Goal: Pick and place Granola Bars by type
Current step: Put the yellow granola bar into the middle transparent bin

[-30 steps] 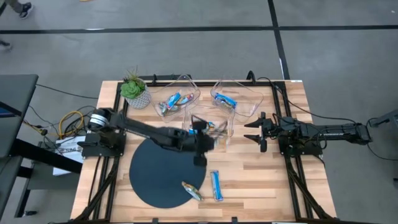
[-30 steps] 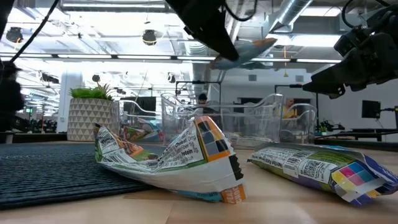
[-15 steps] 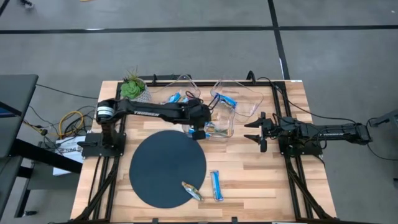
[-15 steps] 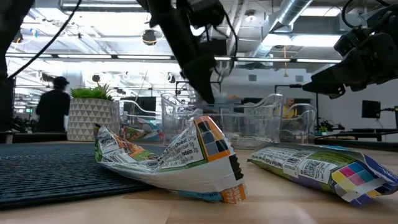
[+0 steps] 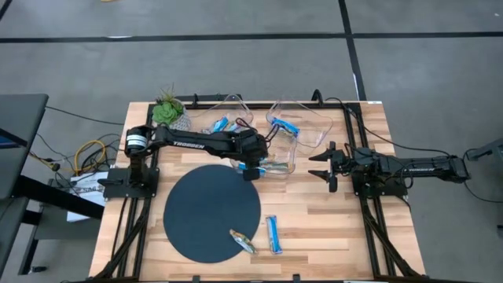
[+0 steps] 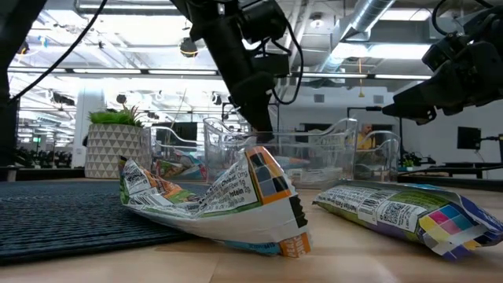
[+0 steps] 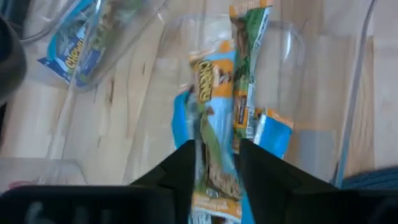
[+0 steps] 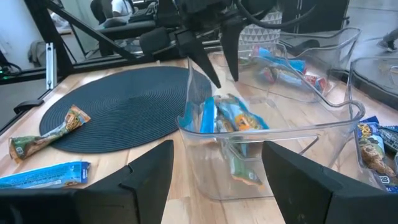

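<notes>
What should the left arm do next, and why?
Probably lift the left tool straight up out of the bin. It looks open above the bars lying inside, so that drop seems done, and two bars wait by the mat.

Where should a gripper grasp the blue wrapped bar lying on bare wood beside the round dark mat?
Across the middle of the blue wrapped bar, from straight above, fingers straddling its narrow width: it lies flat, apart from the crumpled orange-ended bar.
</notes>
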{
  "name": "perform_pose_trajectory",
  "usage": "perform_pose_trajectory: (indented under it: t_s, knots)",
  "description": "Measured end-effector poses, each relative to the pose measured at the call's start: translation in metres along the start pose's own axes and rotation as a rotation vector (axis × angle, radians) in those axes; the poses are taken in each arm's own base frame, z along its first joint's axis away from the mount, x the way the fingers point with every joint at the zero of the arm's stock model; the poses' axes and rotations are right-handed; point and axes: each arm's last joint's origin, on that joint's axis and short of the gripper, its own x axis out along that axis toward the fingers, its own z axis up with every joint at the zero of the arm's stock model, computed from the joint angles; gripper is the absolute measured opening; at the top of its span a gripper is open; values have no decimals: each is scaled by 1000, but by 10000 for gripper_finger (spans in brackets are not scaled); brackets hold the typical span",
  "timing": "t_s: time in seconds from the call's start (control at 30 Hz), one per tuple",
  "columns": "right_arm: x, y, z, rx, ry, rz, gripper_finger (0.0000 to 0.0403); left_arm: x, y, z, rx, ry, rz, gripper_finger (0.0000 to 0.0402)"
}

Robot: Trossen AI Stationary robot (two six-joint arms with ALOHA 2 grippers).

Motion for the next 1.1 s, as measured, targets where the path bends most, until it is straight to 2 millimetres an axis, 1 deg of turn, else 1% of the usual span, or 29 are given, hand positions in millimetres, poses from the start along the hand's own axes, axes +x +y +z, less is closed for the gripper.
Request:
perform_pose_trajectory:
  t_s: [0.1, 0.17, 0.3, 0.43, 0.57, 0.73, 0.9, 1.0, 1.1]
  knots:
    - [0, 0, 0, 0, 0, 0, 240, -2, -5, 2, 16, -17, 18, 152]
    - [0, 0, 0, 0, -1, 0, 240, -7, -11, 5, 42, -36, 18, 171]
    - [0, 0, 0, 0, 0, 0, 240, -29, -26, 14, 87, -124, 32, 189]
    - [0, 0, 0, 0, -1, 0, 240, -55, -54, 18, 177, -180, 17, 192]
    - [0, 0, 0, 0, 0, 0, 240, -82, -92, 16, 267, -231, -48, 193]
    - [0, 0, 0, 0, -1, -1, 240, -103, -147, 2, 358, -236, -157, 193]
    - [0, 0, 0, 0, -1, -1, 240, -124, -195, -22, 393, -188, -278, 193]
    - [0, 0, 0, 0, 0, 0, 240, -128, -220, -40, 443, -116, -317, 193]
    - [0, 0, 0, 0, 1, -1, 240, -124, -244, -59, 545, -54, -329, 193]
